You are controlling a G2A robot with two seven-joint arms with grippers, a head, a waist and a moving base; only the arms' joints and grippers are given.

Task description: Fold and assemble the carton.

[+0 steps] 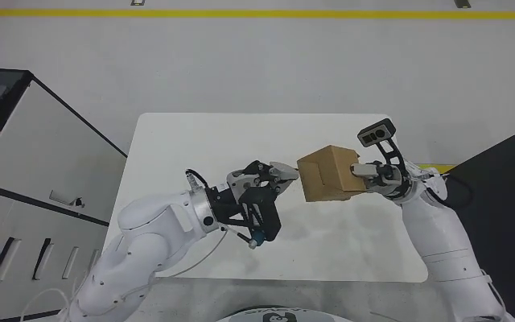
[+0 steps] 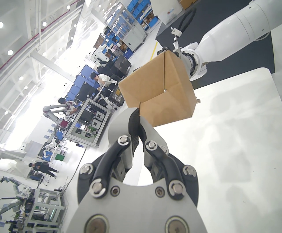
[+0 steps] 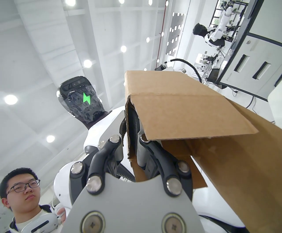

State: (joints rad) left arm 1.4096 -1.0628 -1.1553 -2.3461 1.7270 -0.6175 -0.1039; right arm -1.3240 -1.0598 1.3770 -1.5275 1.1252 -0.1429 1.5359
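Just one carton [image 1: 328, 171], right gripper [image 3: 132, 134] pinching its wall, left gripper [image 2: 135, 119] pressed together.

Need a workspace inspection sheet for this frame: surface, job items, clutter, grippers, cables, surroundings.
Surface: white table with rounded corners.
Job's things: brown cardboard carton, partly assembled, one flap still sticking out, between the two arms.
Clutter: nothing seen.
Grippers: right gripper shut on a carton wall; left gripper shut, tips at the carton's near corner, hold on it unclear.
Cables: black corrugated hose at the right wrist; second black hose behind the carton.
Surroundings: pale grey cabinet beside the table; yellow floor line beyond it.
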